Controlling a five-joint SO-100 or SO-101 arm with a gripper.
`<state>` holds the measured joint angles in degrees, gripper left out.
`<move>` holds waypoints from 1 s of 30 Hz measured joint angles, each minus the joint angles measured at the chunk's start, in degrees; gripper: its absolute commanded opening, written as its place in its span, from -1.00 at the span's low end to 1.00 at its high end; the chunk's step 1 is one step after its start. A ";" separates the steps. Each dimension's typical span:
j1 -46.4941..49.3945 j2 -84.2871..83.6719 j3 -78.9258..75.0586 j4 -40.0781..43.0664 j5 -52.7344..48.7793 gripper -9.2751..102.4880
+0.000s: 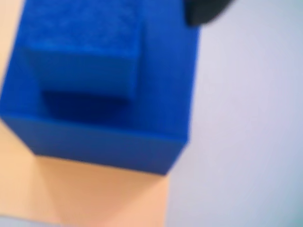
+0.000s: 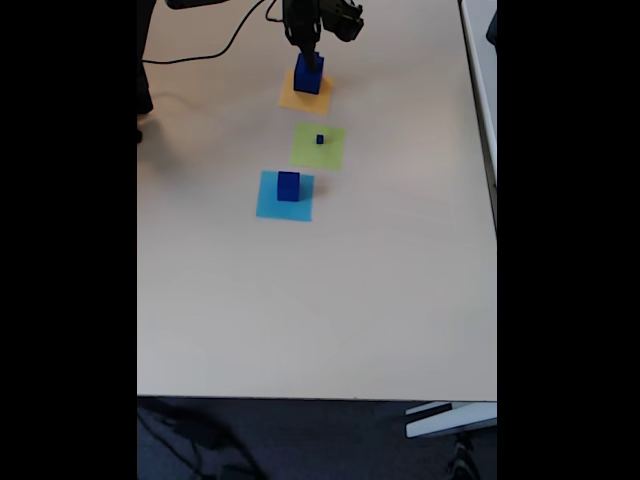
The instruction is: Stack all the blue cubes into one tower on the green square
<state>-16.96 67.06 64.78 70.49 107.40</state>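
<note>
In the wrist view a small blue cube (image 1: 80, 52) rests on a large blue cube (image 1: 118, 137), and that stack stands on the orange-yellow square (image 1: 94, 194). One dark finger (image 1: 206, 12) shows at the top edge, apart from the small cube's right side. In the fixed view my gripper (image 2: 310, 52) hangs right over the stack (image 2: 308, 75) at the far end of the table. The green square (image 2: 318, 146) carries a tiny blue cube (image 2: 320, 139). Another blue cube (image 2: 288, 185) stands on the light blue square (image 2: 284, 196).
The three squares lie in a line down the white table (image 2: 320, 300). A black cable (image 2: 200, 55) runs along the far left. The table's edges are at the right and the near side.
</note>
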 measured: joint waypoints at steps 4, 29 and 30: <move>0.00 -0.70 -0.09 0.00 0.00 -0.54; 1.23 -1.05 -1.49 0.00 -4.83 -0.72; 1.49 -1.05 -1.49 0.00 -5.54 -0.72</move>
<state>-15.47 66.01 63.28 70.49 101.87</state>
